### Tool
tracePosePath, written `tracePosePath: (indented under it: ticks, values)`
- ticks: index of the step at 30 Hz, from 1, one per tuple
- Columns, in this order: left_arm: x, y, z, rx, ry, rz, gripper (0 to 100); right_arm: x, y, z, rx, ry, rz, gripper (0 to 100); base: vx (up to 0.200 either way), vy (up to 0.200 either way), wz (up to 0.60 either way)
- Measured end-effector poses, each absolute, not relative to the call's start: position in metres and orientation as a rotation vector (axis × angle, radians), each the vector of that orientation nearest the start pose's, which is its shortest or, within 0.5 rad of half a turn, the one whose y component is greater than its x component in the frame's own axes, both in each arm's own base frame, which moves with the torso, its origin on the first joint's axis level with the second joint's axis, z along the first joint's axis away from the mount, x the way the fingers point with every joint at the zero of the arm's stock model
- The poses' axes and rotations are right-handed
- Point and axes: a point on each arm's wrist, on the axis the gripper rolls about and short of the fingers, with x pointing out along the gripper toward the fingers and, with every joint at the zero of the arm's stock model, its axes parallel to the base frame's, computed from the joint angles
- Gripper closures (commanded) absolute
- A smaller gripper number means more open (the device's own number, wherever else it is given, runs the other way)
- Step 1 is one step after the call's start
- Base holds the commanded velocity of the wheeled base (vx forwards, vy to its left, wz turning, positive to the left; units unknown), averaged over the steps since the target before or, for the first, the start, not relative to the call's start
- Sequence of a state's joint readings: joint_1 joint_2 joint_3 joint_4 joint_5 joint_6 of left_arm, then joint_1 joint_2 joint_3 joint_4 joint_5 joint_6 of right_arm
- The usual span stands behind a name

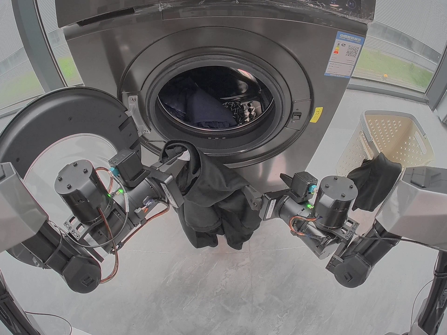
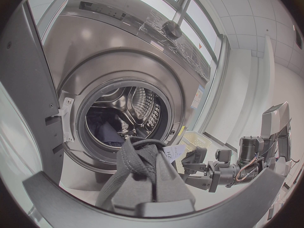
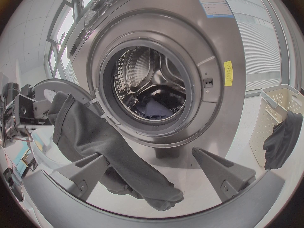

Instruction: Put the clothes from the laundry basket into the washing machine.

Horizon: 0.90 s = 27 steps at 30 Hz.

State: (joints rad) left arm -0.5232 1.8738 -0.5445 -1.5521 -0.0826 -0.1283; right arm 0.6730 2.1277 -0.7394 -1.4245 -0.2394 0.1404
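Dark garment (image 1: 214, 201) hanging from the left gripper (image 1: 179, 161), right below the washer's mouth

Nearest first: the left gripper's fingers are pinched on the top bunch of the garment, and the rest droops down and to the right, long axis slanted, low end off the floor. The right gripper (image 3: 148, 162) sits just beside the hanging part with fingers spread wide and nothing in them; can't tell if one finger touches the cloth. The drum opening (image 1: 214, 98) is up and forward of the left fingers, so I'd guess that arm lifts and pushes in. The door (image 1: 60, 117) is swung open on the left. The drum already holds dark clothes (image 1: 205, 110). Off to the right, the laundry basket (image 1: 396, 136) has one more dark piece (image 1: 375, 180) draped over its rim.
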Motion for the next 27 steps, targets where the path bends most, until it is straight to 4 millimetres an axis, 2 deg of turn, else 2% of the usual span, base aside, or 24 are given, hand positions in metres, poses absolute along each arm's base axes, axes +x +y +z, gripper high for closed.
tracePosePath:
  ticks: [10,19,22,27]
  values:
    - [0.265,-0.154,0.158,-0.185,-0.187,-0.578,100,0.267,0.232,0.077,0.103,0.086,0.495,0,0.0,0.0,0.0]
    - [0.27,-0.155,0.16,-0.196,-0.2,-0.553,100,0.252,0.229,0.055,0.057,0.176,0.524,0,0.0,0.0,0.0]
    - [0.27,-0.156,0.16,-0.195,-0.199,-0.554,100,0.253,0.235,0.057,0.066,0.157,0.54,0,0.0,0.0,0.0]
    - [0.271,-0.156,0.158,-0.192,-0.192,-0.554,100,0.259,0.253,0.073,0.094,0.075,0.594,0,0.0,0.0,0.0]
